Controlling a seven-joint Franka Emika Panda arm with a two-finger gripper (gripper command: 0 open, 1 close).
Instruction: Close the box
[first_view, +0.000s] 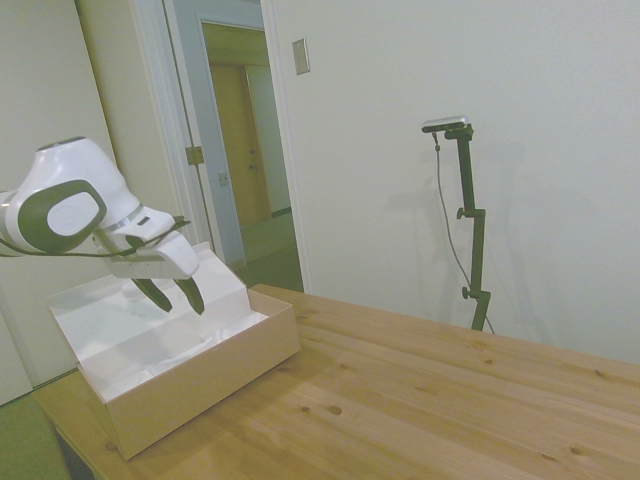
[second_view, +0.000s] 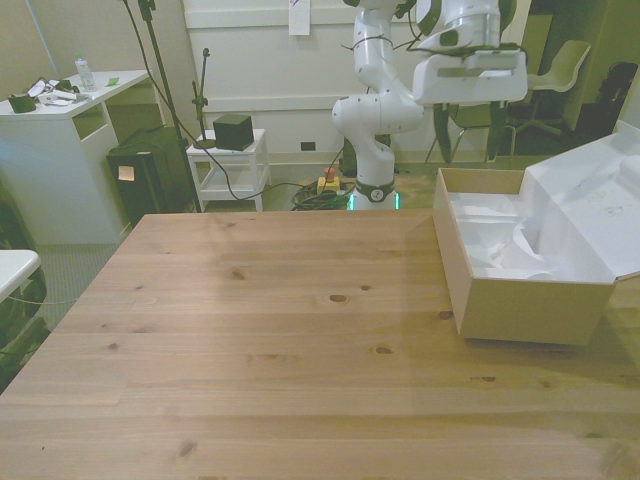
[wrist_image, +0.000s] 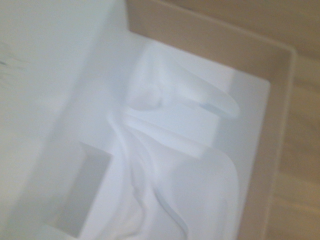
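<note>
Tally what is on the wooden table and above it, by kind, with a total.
Cardboard box, lid open, white moulded insert inside: 1
Robot tool, open, above the box: 1
Total: 2
</note>
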